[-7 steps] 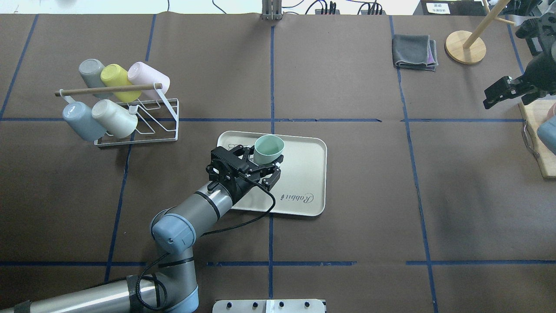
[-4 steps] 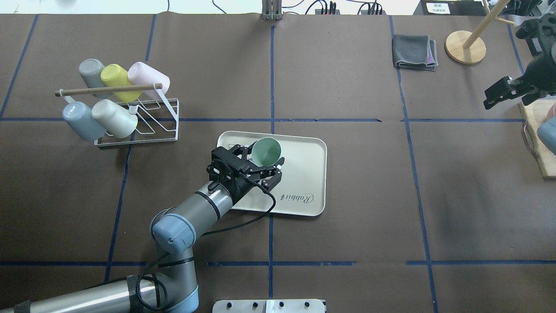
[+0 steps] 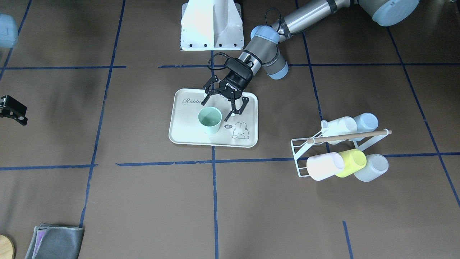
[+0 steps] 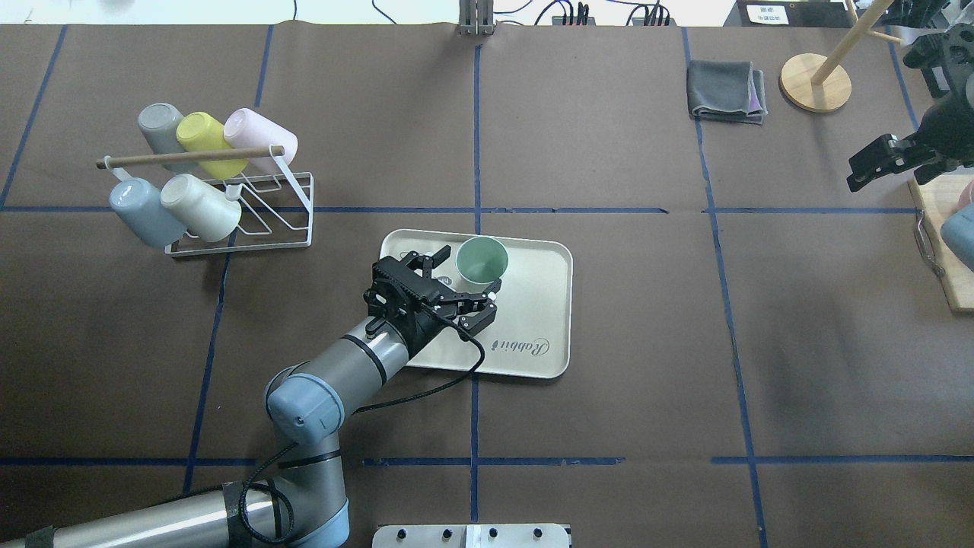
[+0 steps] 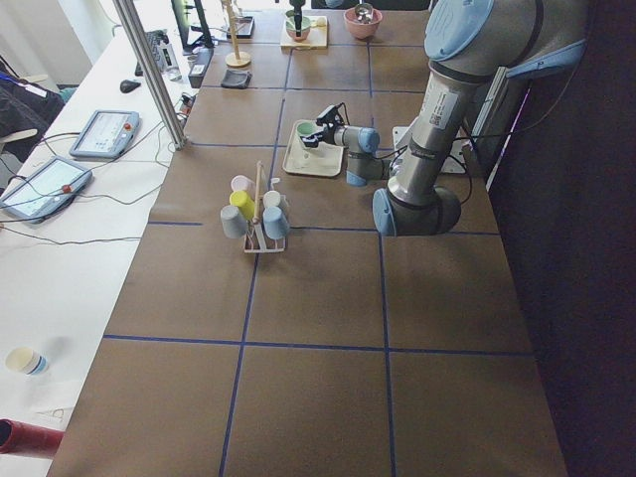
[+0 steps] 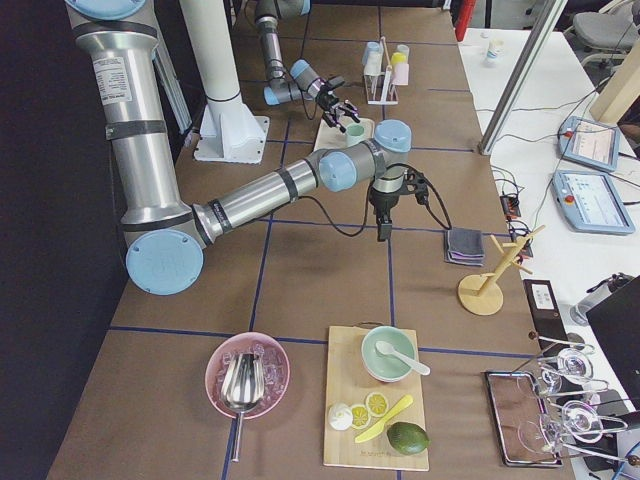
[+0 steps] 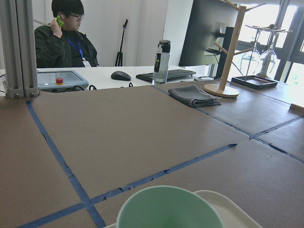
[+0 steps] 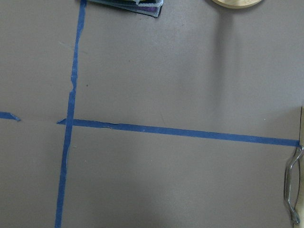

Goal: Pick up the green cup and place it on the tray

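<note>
Taking 12 o'clock as straight out from my base across the bench (image 4: 609,342), the green cup (image 4: 482,259) stands upright, mouth up, on the tray (image 4: 536,304), close to the tray's 12 o'clock rim and near the little bunny drawing. The tray lies flat in the middle of the bench.

My left claw (image 4: 467,269) sits low over the tray at about 7 o'clock from the cup, its two fingers spread wide apart and holding nothing. The cup's near side falls partly between the fingertips. One pad (image 4: 493,287) is right beside the cup wall, but I cannot tell whether it touches. From my left wrist camera, the cup's rim (image 7: 168,209) fills the bottom of the view, with a corner of the tray beside it.

My right claw (image 4: 864,169) hangs over the bench far out at 2 o'clock, well apart from the tray. It is spread wide open.

A white wire rack (image 4: 311,209) with five cups hung on it stands at 10 o'clock. A folded grey cloth (image 4: 727,91) lies at 1 o'clock, just beside the round base of a wooden stand (image 4: 815,82).
</note>
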### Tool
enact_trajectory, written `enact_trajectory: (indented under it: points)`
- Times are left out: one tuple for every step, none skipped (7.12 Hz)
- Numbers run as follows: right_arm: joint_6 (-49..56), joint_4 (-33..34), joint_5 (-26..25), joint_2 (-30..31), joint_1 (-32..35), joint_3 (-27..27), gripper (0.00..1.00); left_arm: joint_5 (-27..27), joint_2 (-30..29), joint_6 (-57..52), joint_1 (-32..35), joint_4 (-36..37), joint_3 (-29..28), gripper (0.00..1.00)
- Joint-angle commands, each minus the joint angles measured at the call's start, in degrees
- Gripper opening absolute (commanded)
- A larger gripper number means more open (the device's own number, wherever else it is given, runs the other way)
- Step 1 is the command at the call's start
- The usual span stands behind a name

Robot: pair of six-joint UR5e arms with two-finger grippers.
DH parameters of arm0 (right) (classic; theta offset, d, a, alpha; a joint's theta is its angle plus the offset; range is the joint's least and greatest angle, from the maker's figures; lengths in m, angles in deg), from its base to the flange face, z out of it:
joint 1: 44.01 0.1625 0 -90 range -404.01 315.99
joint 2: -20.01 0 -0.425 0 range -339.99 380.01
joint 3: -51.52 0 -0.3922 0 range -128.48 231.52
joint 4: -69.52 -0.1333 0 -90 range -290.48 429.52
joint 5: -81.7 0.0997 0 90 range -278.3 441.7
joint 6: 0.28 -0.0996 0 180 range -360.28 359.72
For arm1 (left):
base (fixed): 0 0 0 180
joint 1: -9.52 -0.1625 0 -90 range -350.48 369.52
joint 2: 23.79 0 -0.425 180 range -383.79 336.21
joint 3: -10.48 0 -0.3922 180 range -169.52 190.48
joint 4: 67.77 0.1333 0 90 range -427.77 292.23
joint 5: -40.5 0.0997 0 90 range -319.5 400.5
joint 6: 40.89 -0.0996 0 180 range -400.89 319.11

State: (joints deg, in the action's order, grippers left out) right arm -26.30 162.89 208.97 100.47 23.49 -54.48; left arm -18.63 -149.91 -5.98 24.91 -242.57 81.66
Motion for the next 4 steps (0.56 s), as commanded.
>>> enact_trajectory:
  points:
    - [0.0, 0.0, 0.0, 0.0, 0.0, 0.0, 1.0, -0.4, -0.2, -2.9, 0.2, 0.8, 2.2, 0.99]
    - [-0.1, 0.1, 0.0, 0.0, 0.0, -0.1, 1.0, -0.4, 0.2, -3.5, 0.3, 6.5, 7.3, 0.99]
    - [0.0, 0.0, 0.0, 0.0, 0.0, -0.2, 1.0, -0.5, 0.4, -3.6, 0.6, 17.5, 15.5, 0.99]
    - [0.0, 0.0, 0.0, 0.0, 0.3, -0.3, 1.0, -3.4, 0.4, -3.6, 1.6, 28.8, 23.4, 1.0]
